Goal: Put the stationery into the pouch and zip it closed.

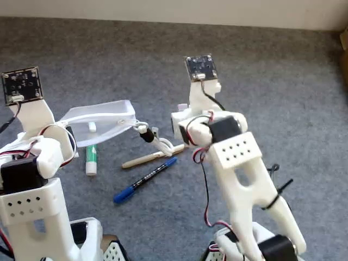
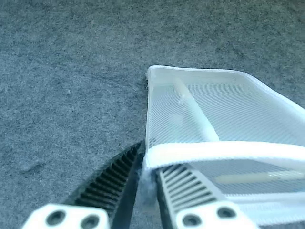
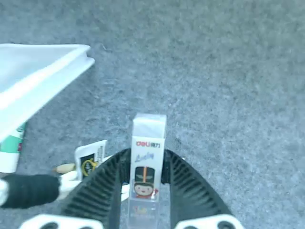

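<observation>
A white mesh pouch (image 1: 103, 124) is held up off the grey carpet, its mouth towards the right arm. My left gripper (image 2: 143, 160) is shut on the pouch's white rim (image 2: 224, 151), and a pale stick-shaped item (image 2: 193, 109) lies inside. My right gripper (image 3: 147, 157) is shut on a white eraser (image 3: 148, 157) in a printed sleeve; it hangs a little to the right of the pouch's mouth (image 3: 43, 71). On the carpet lie a green-and-white glue stick (image 1: 91, 159), a wooden pencil (image 1: 147, 158) and a blue marker (image 1: 142, 181); the pouch's white cord strap has a black band (image 1: 149, 136).
The loose items sit between the two arm bases, below the pouch in the high view. Open grey carpet (image 1: 272, 70) stretches behind and to the right of the arms. A pale wall edge (image 1: 217, 11) runs along the far side.
</observation>
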